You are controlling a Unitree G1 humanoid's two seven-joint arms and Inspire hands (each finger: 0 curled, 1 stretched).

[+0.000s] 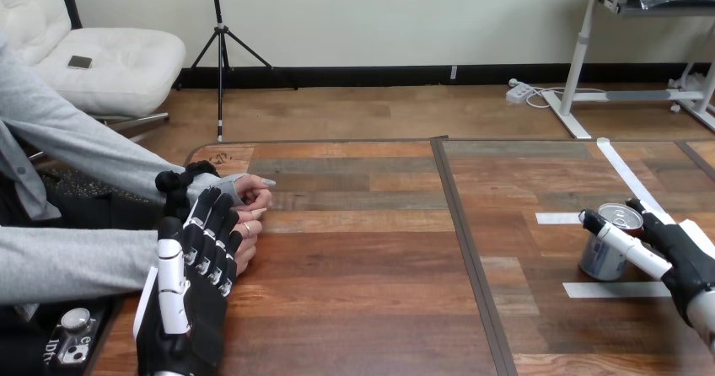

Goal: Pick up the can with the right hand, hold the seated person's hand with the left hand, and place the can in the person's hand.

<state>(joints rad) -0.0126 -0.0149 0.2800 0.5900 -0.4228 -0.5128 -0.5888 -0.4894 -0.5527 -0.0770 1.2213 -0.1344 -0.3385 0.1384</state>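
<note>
The right hand (687,258), cut off at the view's edge, stands open round the can (600,268); the left hand (190,287) covers the person's clasped hands (255,197); its grip cannot be told.

The left arm comes in at the lower left, with the left hand (190,308) lying palm-up against the person's hand (253,201). At the right edge, the right hand (687,254) holds its thumb and fingers open round the can (609,258).

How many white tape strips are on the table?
3: a long strip slanting behind the can, a short strip left of the can, a third strip in front of it. The right hand may hide more.
</note>
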